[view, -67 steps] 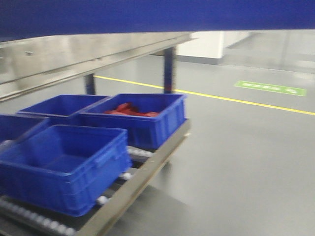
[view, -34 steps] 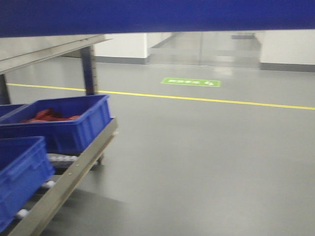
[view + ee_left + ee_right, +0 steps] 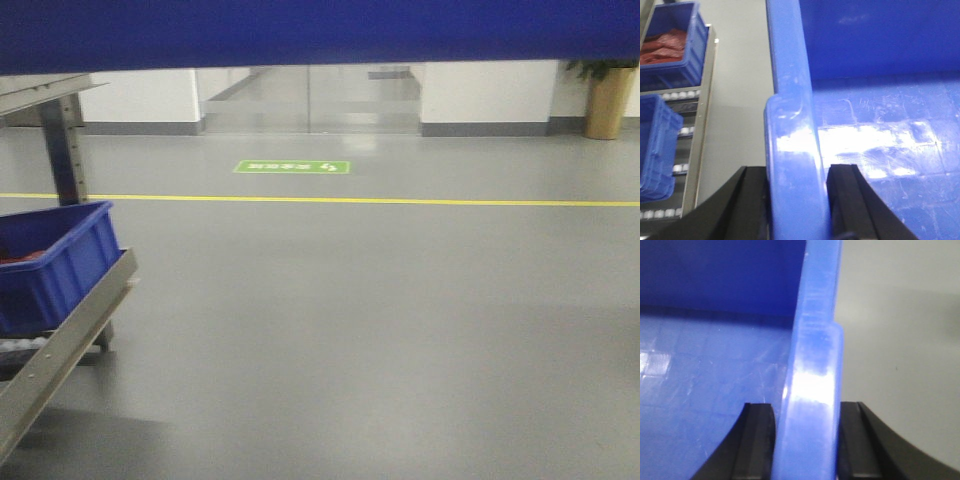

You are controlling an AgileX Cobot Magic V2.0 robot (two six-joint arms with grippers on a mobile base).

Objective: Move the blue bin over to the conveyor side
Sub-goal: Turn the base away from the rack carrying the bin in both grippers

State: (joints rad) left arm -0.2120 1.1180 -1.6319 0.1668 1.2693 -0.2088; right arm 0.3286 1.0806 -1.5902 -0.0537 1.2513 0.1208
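Clamping the bin (image 3: 790, 145) by its left rim, the left gripper (image 3: 797, 200) has its fingers narrowed onto that wall, which runs from 6 toward 12 o'clock, with a roller rack (image 3: 702, 125) of other crates (image 3: 670, 55) across a strip of floor (image 3: 735, 90) at 9 o'clock. Ahead, the bin's wall spans the top edge from 9 to 3 o'clock, the rack's rail ends at 8 o'clock, and grey floor lies open from there to 3 o'clock, crossed by a yellow line (image 3: 420, 201). At the right rim the right gripper (image 3: 807, 440) pinches the bin likewise, bare floor at 3 o'clock.
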